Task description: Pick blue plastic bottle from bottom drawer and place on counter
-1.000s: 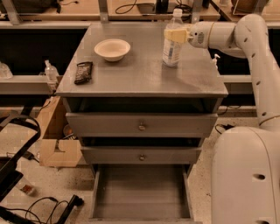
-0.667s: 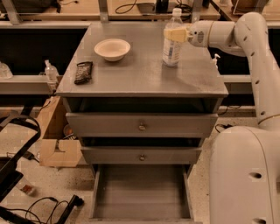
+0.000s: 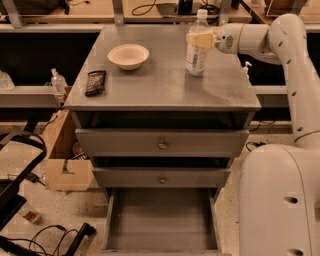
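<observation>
At two o'clock on the tabletop (image 3: 160, 85), bottle (image 3: 196, 59) stands — gripper (image 3: 199, 39) there, fingers (image 3: 192, 40) opening around it; drawer (image 3: 161, 220) empty, apparently only release left.

No legible text, even on the blue plastic bottle (image 3: 196, 60) at the tool (image 3: 199, 39).

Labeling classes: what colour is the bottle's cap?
Cap is white, camera view. The gripper is at the blue plastic bottle, which stands on the counter.
</observation>
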`<action>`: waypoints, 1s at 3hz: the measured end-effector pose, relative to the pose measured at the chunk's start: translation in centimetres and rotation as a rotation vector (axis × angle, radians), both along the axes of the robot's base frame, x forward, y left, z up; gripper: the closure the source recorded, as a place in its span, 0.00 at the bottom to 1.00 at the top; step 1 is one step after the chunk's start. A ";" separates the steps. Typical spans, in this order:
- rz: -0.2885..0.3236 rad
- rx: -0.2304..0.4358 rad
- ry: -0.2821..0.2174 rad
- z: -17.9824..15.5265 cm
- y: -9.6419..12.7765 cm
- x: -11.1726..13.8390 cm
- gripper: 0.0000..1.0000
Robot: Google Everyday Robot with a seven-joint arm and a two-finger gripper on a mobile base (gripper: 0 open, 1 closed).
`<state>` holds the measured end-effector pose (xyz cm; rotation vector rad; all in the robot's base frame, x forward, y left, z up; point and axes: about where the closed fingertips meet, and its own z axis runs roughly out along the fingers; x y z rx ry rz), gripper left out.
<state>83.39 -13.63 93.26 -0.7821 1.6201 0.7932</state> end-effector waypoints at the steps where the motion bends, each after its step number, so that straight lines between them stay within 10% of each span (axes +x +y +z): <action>1: 0.000 0.000 0.000 0.0 0.0 0.0 0.14; 3: 0.005 0.001 0.002 -0.1 0.4 0.1 0.00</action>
